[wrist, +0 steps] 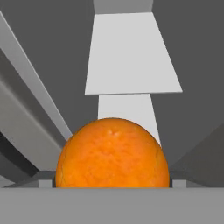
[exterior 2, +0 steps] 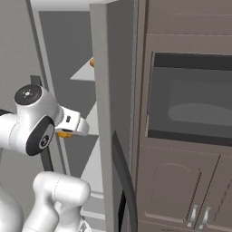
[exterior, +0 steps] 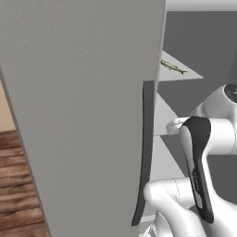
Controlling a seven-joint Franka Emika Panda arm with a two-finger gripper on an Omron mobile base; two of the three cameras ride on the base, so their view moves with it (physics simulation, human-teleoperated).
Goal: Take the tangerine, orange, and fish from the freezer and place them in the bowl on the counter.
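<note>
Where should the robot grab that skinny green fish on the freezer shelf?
Probably across the fish's thin middle, coming down from above. It lies flat and long on a white shelf of the open freezer, so only its narrow width would fit between the pincer's fingers.

Matte grey freezer [exterior: 83,115] with white shelves, mottled bright orange fruit [wrist: 112,154], greenish-yellow fish [exterior: 173,67].

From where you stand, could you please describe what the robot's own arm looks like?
The arm is glossy white with rounded, tube-like segments. A dark, near-black band runs along one link, and a dark round cap with a small pale centre sits on a joint. No loose cables or sleeves are visible.
</note>
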